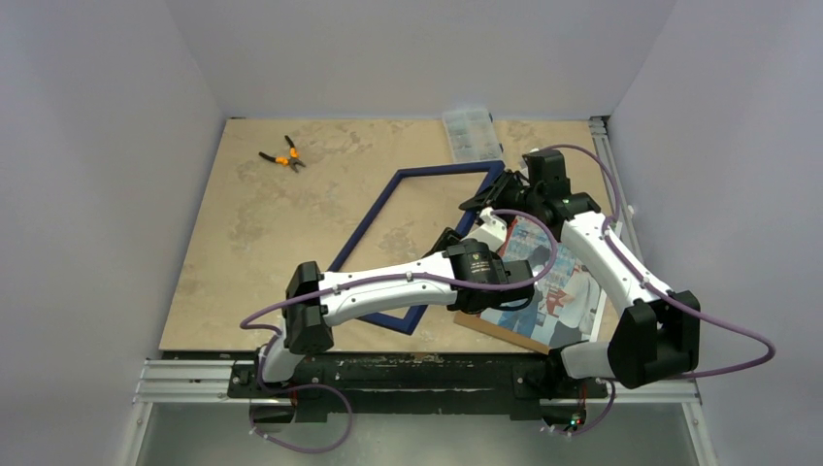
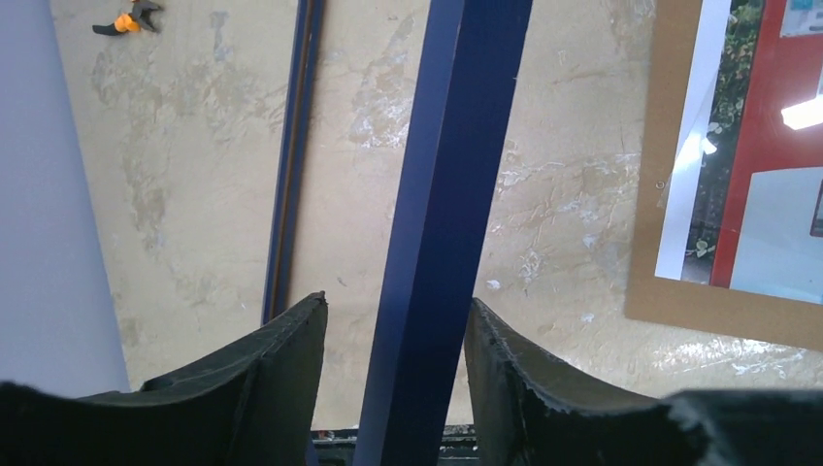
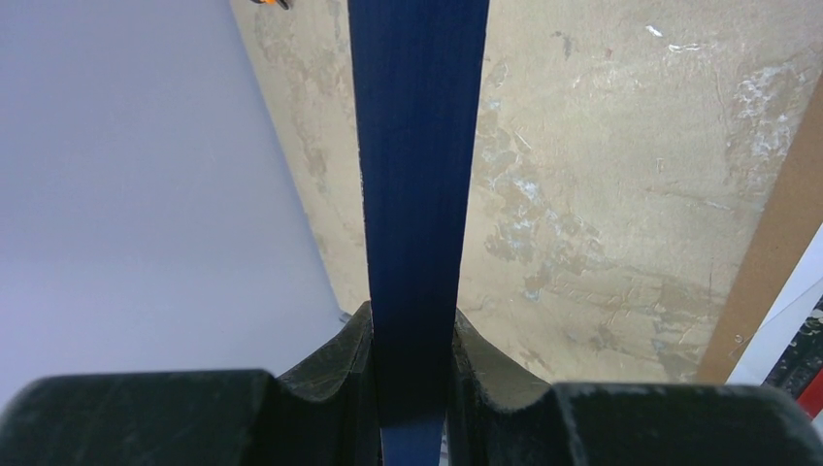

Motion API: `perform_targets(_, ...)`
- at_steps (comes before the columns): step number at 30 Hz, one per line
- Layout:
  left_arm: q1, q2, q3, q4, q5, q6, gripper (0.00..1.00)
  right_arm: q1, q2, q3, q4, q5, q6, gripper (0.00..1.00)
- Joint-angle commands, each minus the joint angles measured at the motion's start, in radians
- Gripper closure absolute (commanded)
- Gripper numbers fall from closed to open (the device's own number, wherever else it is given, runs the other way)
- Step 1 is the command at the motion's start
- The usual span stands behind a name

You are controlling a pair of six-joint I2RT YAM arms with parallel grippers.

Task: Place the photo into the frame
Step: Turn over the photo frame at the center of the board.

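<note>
The frame (image 1: 446, 171) is held tilted, dark-blue face up, over the middle of the table (image 1: 243, 252), set at a slant, its far corner toward the right arm and its near rail running under the left arm. The photo (image 1: 560, 296) is outside it, just to the right, picture side up on a brown board (image 1: 500, 328) whose edge shows past the print; the left wrist view shows the photo's (image 2: 738, 146) white border and red panels on that board (image 2: 670, 243). The right gripper (image 1: 490, 199) is clamped on the frame's right rail near the far corner, both fingers pressed against the blue wood (image 3: 412, 194). The left gripper (image 2: 398, 301) straddles the same rail nearer the arms' bases, jaws spread with a gap on each side. Orange-handled pliers (image 1: 281, 155) and a clear plastic box (image 1: 473, 131) sit toward the far edge.
</note>
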Motion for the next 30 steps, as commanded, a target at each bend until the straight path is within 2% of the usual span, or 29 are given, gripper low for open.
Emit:
perform_targets(1,0.006,-0.023,0.042,-0.178,-0.065,-0.044,0.56,0.007,-0.045,0.042,0.007,-0.031,-0.053,1.00)
perform_targets(7,0.013,-0.017,0.056,-0.248,-0.090,-0.098,0.94,0.006,-0.059,0.006,0.079,-0.088,-0.055,0.97)
perform_targets(9,0.016,-0.026,0.048,-0.253,-0.095,-0.102,1.00,0.007,-0.061,-0.006,0.108,-0.110,-0.057,0.94)
perform_targets(11,0.018,-0.044,0.037,-0.253,-0.096,-0.108,1.00,0.007,-0.064,-0.016,0.131,-0.128,-0.061,0.89)
perform_targets(13,0.020,-0.060,0.030,-0.253,-0.099,-0.114,1.00,0.007,-0.075,-0.025,0.139,-0.129,-0.068,0.73)
perform_targets(17,0.026,-0.089,0.030,-0.252,-0.101,-0.116,1.00,0.007,-0.105,-0.027,0.126,-0.104,-0.091,0.32)
perform_targets(20,0.027,-0.112,0.036,-0.252,-0.098,-0.113,1.00,0.007,-0.128,-0.023,0.105,-0.086,-0.112,0.13)
perform_targets(23,0.027,-0.141,0.045,-0.253,-0.096,-0.106,1.00,0.007,-0.153,-0.019,0.081,-0.077,-0.133,0.06)
perform_targets(30,0.028,-0.232,0.046,-0.215,-0.075,-0.054,1.00,0.007,-0.219,-0.036,0.122,-0.114,-0.124,0.05)
